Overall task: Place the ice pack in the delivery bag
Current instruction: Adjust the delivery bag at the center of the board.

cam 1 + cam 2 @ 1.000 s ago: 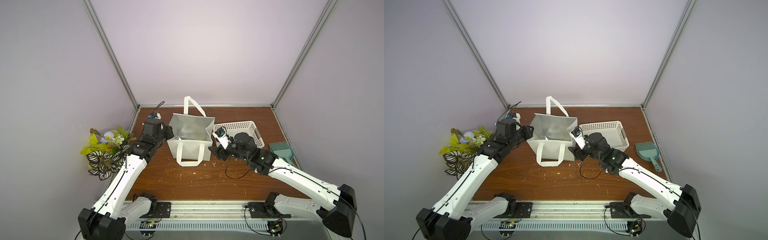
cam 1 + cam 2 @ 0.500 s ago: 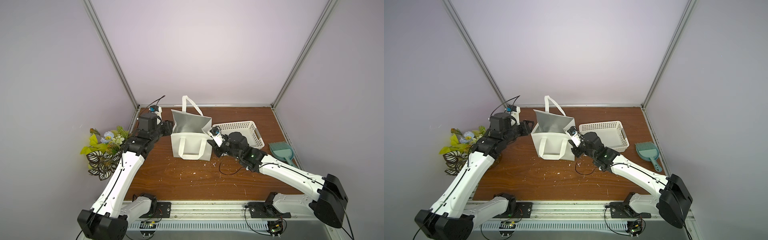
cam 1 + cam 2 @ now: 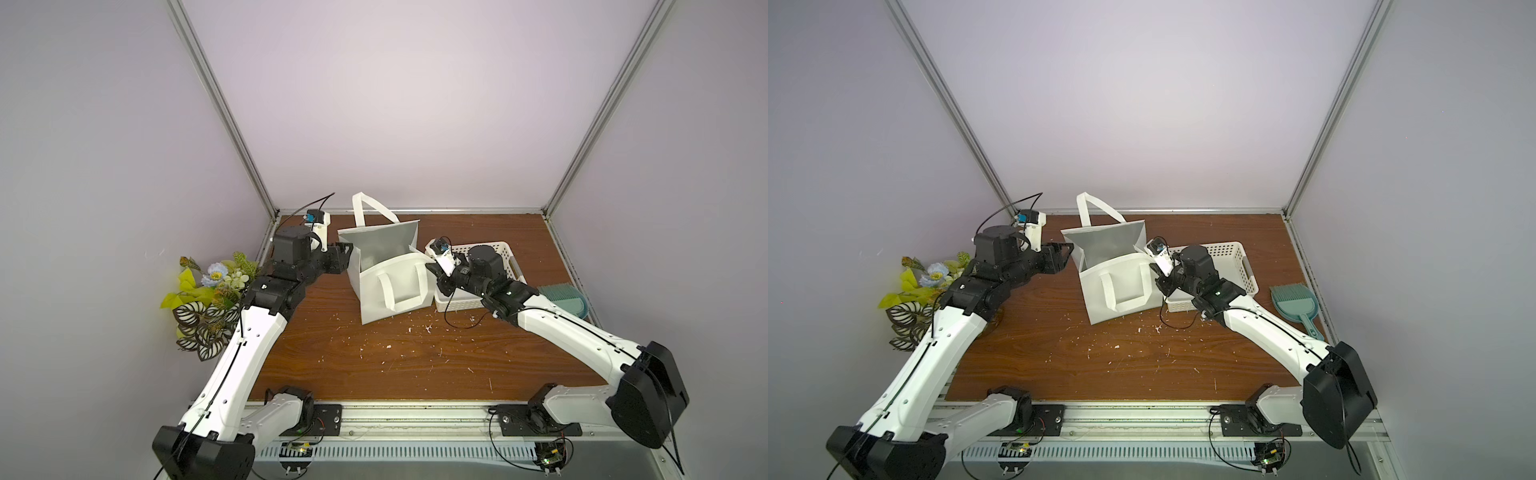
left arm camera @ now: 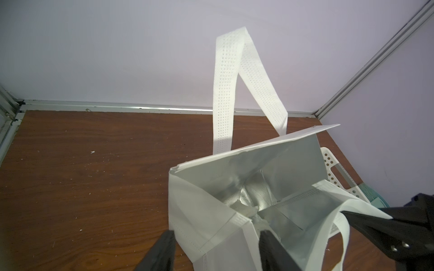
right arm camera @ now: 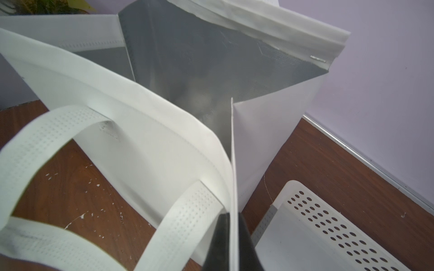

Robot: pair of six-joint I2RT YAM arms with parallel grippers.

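Ice pack (image 4: pixel 243 208): pale crumple low inside the bag (seemingly the pack).
Bag (image 3: pixel 390 286): upright on the tabletop (image 3: pixel 374 361), mouth open.
Right hand (image 5: pixel 233 225): newly pinched on the bag's right wall edge.
Left hand (image 4: pixel 217 254): newly spread, straddling the bag's left corner, gripping nothing.
Meaning: placing looks done.

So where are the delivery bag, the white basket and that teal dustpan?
delivery bag (image 3: pixel 403 284): in a top view, on its white front wall, inside the handle loop.
white basket (image 3: pixel 1227 251): in a top view, on its perforated far wall.
teal dustpan (image 3: pixel 1292 300): in a top view, on its scoop.
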